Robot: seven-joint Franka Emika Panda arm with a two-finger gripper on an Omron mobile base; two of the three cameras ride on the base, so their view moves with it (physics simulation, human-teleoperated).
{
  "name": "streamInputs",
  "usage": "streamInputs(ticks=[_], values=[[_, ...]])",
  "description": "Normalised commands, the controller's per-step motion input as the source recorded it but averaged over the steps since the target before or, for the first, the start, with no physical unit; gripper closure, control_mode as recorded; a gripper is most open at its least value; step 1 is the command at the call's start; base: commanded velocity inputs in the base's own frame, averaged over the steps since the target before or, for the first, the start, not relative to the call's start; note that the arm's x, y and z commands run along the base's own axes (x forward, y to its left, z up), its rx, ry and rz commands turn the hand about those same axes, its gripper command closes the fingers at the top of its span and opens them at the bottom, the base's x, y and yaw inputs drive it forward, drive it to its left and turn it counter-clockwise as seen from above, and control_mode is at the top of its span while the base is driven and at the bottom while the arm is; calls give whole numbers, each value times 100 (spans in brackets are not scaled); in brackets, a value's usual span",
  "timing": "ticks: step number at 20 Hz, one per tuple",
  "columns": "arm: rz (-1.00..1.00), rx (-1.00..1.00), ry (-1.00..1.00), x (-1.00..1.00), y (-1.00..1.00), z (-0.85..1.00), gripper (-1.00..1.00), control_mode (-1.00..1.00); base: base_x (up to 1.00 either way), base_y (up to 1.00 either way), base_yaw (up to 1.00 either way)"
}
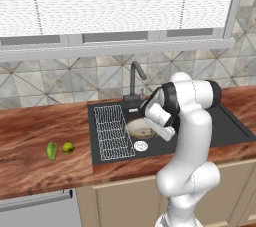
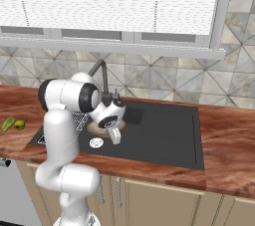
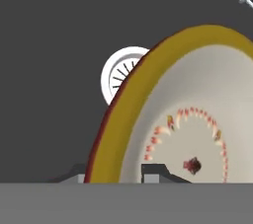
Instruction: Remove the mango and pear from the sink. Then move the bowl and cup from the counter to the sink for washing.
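pincer [image 3: 112,172]: straddles the bowl [image 3: 197,119] rim, one tip outside, one inside, whether it clamps cannot be told | bowl: in the sink [image 1: 225,126] basin beside the drain [image 3: 121,72] | next, judged: free the rim, lift straight up | fruit: on the bench [image 1: 30,126]

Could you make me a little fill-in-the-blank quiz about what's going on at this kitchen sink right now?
1. The bowl sits inside the black ____.
2. The two green fruits lie on the wooden ____.
3. The gripper's fingers straddle the bowl's ____.
4. The white wire rack lies to the ____ of the bowl in the left base view.

Answers: sink; counter; rim; left
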Motion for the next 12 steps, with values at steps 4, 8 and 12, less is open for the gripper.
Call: streamInputs(ticks=[4,8,12], values=[[5,0,0,13,0,-30,100,-100,0,0,0],[5,0,2,17,0,-25,100,-100,0,0,0],[4,0,4,19,2,-25,100,-100,0,0,0]])
